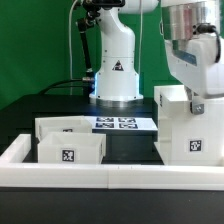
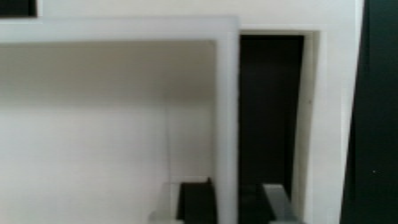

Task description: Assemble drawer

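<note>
Standing upright at the exterior view's right, the housing (image 1: 182, 128) shows its tag to the camera; the gripper (image 1: 197, 102) sits at its top edge; in the wrist view the fingers (image 2: 196, 202) are nearly shut, one on each side of a white housing wall, beside a dark cavity; contact with the wall cannot be confirmed; the front tray (image 1: 68, 150) and rear tray (image 1: 60, 125) lie at the exterior view's left, beside the marker board (image 1: 120, 123), behind the border wall (image 1: 110, 177).

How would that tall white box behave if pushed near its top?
The tall box looks thin-walled and plastic, so it is probably light and stiff. Its flat faces should stop it rolling, but as it stands taller than the front tray, it may tip or slide.
</note>
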### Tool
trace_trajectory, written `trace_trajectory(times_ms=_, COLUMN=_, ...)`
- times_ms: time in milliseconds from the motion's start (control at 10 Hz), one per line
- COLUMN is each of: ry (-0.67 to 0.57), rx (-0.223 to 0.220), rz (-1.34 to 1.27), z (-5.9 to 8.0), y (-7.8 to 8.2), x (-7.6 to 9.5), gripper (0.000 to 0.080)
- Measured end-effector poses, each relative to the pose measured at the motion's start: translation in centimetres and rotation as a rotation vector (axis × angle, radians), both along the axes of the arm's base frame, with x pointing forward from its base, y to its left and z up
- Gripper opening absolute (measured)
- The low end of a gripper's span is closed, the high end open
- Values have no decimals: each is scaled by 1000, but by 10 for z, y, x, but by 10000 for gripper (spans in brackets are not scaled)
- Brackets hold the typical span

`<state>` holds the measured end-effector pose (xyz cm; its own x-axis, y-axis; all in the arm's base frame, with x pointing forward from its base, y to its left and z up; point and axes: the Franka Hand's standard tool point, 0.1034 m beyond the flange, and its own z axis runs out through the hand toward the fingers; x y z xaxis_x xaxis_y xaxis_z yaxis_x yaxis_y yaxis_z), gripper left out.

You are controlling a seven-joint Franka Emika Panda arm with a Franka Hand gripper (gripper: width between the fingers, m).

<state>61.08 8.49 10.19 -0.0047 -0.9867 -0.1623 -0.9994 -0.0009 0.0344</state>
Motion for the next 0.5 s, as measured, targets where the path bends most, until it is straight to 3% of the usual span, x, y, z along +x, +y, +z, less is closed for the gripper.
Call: trace_trajectory(times_ms=500, ry=-43, rx=-3, rz=-6, z=-1, y=-4, x=38, gripper=38)
